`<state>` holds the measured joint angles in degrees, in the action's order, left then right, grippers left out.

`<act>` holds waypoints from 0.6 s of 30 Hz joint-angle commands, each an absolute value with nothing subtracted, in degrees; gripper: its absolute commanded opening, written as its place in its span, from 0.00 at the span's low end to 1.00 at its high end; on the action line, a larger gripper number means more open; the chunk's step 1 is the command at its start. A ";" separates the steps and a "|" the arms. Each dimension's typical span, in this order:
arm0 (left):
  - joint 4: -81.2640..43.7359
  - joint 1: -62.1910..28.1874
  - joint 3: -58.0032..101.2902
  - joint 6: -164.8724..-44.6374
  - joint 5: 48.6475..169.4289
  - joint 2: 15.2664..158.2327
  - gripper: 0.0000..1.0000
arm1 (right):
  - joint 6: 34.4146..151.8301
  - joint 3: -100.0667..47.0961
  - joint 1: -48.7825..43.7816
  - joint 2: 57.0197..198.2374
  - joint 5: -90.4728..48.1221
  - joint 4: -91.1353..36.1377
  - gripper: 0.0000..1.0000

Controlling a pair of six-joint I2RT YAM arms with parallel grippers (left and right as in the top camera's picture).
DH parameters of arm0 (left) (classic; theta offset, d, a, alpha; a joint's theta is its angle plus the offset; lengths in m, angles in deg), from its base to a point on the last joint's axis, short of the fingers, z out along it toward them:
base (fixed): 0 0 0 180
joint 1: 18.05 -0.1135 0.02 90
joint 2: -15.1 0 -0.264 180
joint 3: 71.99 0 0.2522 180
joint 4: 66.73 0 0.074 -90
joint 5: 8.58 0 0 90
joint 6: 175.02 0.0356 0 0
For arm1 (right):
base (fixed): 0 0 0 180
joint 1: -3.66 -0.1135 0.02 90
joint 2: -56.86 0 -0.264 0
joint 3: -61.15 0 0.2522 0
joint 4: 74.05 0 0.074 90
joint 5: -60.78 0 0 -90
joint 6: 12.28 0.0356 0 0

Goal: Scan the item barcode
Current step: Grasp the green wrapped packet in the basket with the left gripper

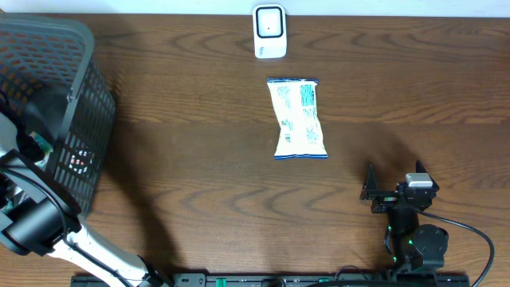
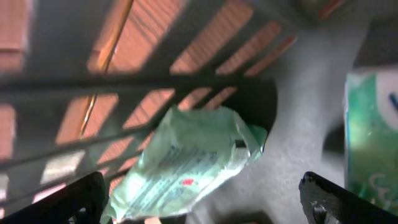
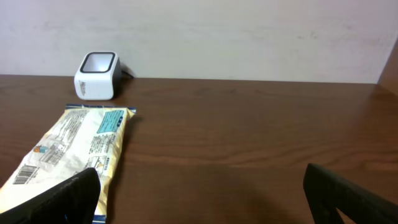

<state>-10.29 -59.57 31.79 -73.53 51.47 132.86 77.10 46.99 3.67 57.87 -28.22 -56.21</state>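
The dark mesh basket (image 1: 88,119) holds a pale green crinkled packet (image 2: 186,165) and a half-cropped green-and-white box (image 2: 373,134). The left gripper (image 2: 202,196), inside it, and the right gripper (image 3: 202,196) both gape wide, empty. The white-and-blue snack packet (image 1: 300,118) lies on the brown wooden table (image 1: 199,159).

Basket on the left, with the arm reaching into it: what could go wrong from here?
1. The left fingers stand open over a soft-looking green packet by the basket's mesh wall; they might snag the mesh or pinch only a corner, letting it slip.
2. Another green pack sits close by and could get caught too.
3. A white packet lies in front of the scanner and may be in the way.
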 commanded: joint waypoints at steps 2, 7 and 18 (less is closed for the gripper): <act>-12.00 -60.36 31.85 -69.42 55.71 132.68 0.99 | 77.69 47.07 3.24 57.65 -28.66 -55.97 0.99; -11.98 -61.82 31.85 -68.13 60.01 132.70 0.81 | 77.69 47.07 3.24 57.65 -28.66 -55.97 0.99; -10.82 -65.69 31.59 -70.28 63.05 132.70 0.73 | 77.69 47.10 3.24 57.72 -28.66 -55.95 0.99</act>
